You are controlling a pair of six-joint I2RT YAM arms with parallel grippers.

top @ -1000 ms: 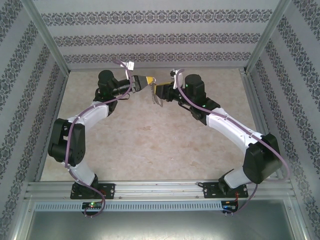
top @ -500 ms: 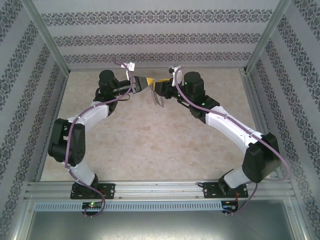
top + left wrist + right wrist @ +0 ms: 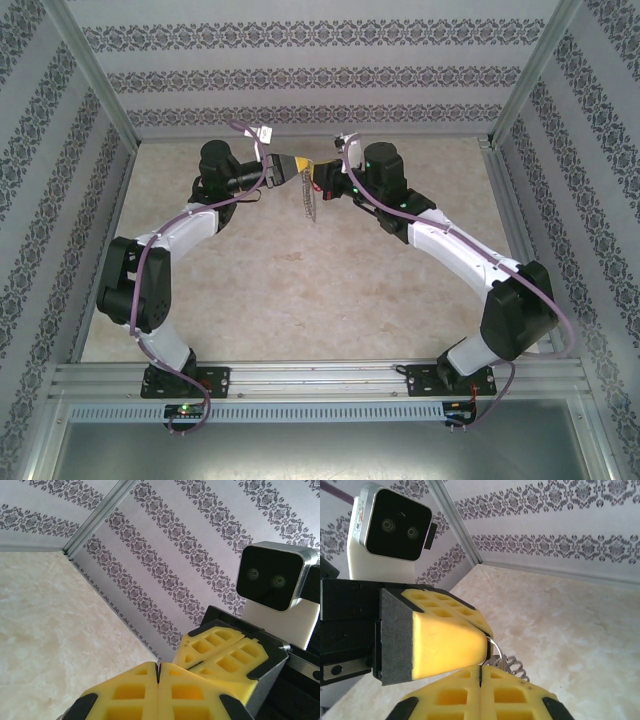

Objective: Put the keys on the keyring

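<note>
Clamped on the keyring [image 3: 312,203] with the left gripper [image 3: 157,677], high over the far counter [image 3: 300,290]; right gripper [image 3: 480,680] pressed shut alongside, hold on metal unclear; light, floppy, slick, so better pinched on the flat loop than the small rings.

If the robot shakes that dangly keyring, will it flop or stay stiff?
Probably flop: the keyring hangs as a chain of small grey metal links. Its small rings look separate, so they may jiggle, and the whole thing could swing.
</note>
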